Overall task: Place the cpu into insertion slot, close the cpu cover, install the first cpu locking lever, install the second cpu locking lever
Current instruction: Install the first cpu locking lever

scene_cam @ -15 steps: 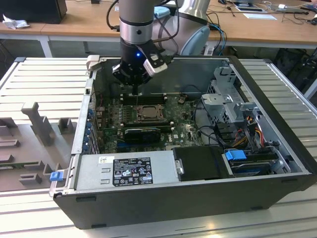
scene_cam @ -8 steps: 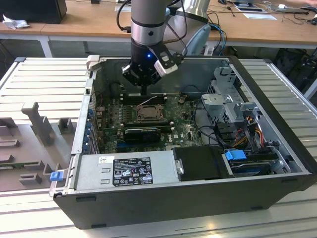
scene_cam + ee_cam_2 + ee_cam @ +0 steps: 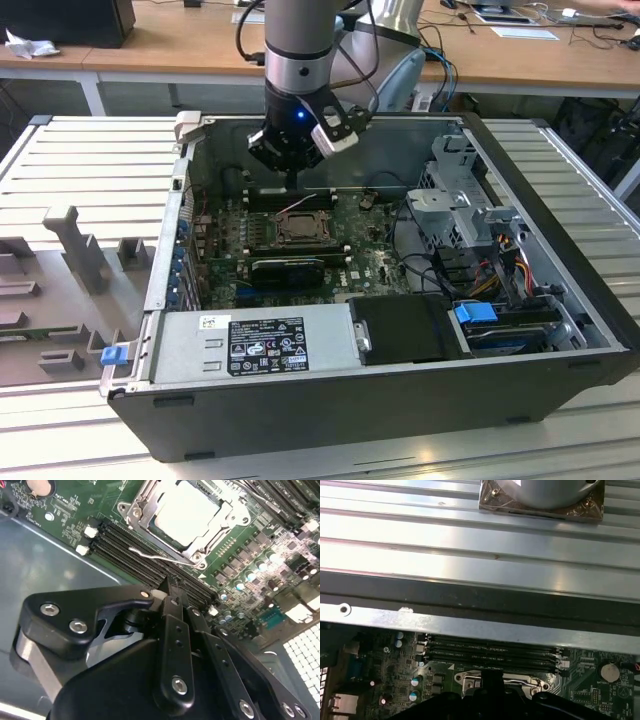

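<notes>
Ribbed metal tabletop (image 3: 70,160) carries an open computer case (image 3: 560,300), and everything below is placed from the insertion slot (image 3: 297,226) on its green motherboard (image 3: 365,262). Within that slot the cpu (image 3: 186,516) lies flat, and the cpu cover (image 3: 150,502) appears closed around it. One thin locking lever (image 3: 159,556) juts free along the slot's edge, toward the long black memory slots (image 3: 125,550). Beyond those hangs the gripper (image 3: 290,178), its fingertips pressed together and holding nothing, nearest that lever, which runs crosswise ahead of them.
</notes>
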`<state>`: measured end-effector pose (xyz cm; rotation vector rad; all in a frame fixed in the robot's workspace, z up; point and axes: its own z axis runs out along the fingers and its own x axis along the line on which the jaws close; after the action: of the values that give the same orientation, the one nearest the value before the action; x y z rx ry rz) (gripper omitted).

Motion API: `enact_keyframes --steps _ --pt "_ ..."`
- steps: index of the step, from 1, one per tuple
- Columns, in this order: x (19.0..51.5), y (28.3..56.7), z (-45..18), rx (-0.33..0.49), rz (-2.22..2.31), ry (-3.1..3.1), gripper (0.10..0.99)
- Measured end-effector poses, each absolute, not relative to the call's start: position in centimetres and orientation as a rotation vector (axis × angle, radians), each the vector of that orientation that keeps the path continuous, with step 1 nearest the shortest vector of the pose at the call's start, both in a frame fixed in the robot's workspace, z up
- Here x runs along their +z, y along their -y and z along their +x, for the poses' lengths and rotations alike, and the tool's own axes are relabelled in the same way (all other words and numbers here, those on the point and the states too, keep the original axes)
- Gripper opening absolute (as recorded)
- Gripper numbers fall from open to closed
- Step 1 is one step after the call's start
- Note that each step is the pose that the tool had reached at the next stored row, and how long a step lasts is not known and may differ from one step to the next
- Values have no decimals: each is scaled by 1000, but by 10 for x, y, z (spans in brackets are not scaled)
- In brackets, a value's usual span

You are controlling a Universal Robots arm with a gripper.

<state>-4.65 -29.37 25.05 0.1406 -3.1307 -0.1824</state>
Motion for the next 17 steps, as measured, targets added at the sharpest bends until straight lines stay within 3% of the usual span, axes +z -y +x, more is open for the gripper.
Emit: enact_keyframes --steps 17 --pt "225 289 -28 -182 89 3134 106"
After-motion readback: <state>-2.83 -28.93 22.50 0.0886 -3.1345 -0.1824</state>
